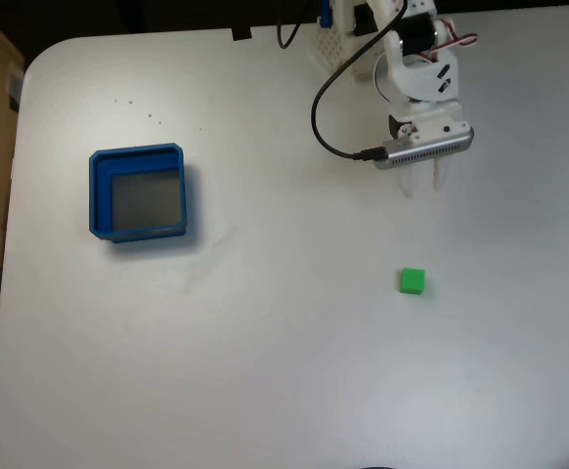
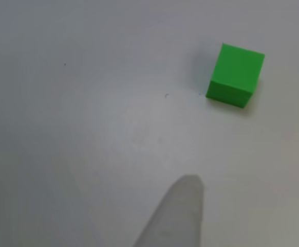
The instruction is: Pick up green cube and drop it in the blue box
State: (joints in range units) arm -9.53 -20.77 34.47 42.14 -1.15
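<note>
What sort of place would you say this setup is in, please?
Probably a hobbyist or lab tabletop bench for robot practice: a plain white table carries a small white arm with a trailing black cable, a blue box and a green cube.

One green cube [image 1: 412, 281] is counted on the bench [image 1: 284, 371], also seen in the other view [image 2: 236, 75]. One blue box [image 1: 138, 193] is counted, w/ nothing seen inside. One arm w/ one claw [image 1: 424, 182] is counted; two pale fingers [image 1: 408, 182] are made out in the fixed view. One black cable [image 1: 324, 107] is counted.
</note>
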